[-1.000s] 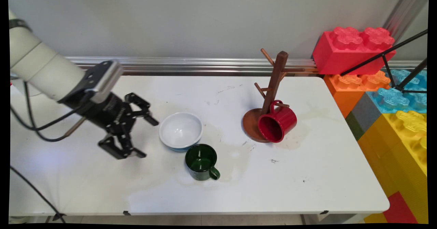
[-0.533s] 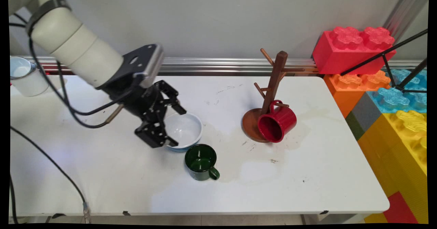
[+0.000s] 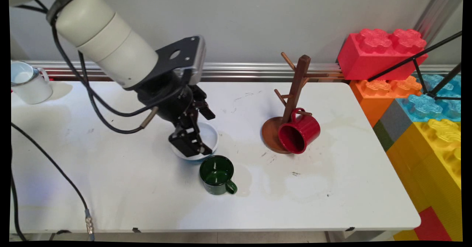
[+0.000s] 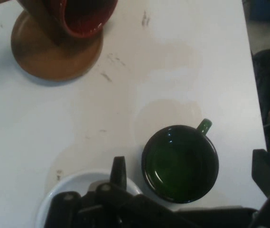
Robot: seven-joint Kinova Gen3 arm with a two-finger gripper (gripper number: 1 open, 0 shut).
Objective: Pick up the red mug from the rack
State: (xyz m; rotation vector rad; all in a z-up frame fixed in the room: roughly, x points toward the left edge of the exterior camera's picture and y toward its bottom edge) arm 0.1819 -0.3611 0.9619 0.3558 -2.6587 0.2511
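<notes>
Main view: gripper (image 3: 202,132) hangs over bowl (image 3: 211,138), fingers spread, holding nothing. Green mug (image 3: 217,174) just beside bowl, near side, upright, handle twd front-right. Prob. enamel: light, stiff, slick; grip at rim or handle. Red mug (image 3: 299,131) on rack (image 3: 291,107), well apart.

Three mugs are out on the desk (image 3: 332,202): one green mug (image 3: 217,174) toward the near edge, one red mug (image 3: 299,132) hanging on the rack, and one white mug (image 3: 28,83) at the far left corner. There is one white bowl (image 3: 211,138) near the middle and one wooden mug rack (image 3: 291,103) toward the far right. Beyond the desk's right edge, several big toy blocks (image 3: 413,92) are stacked: red, orange, blue, yellow.
</notes>
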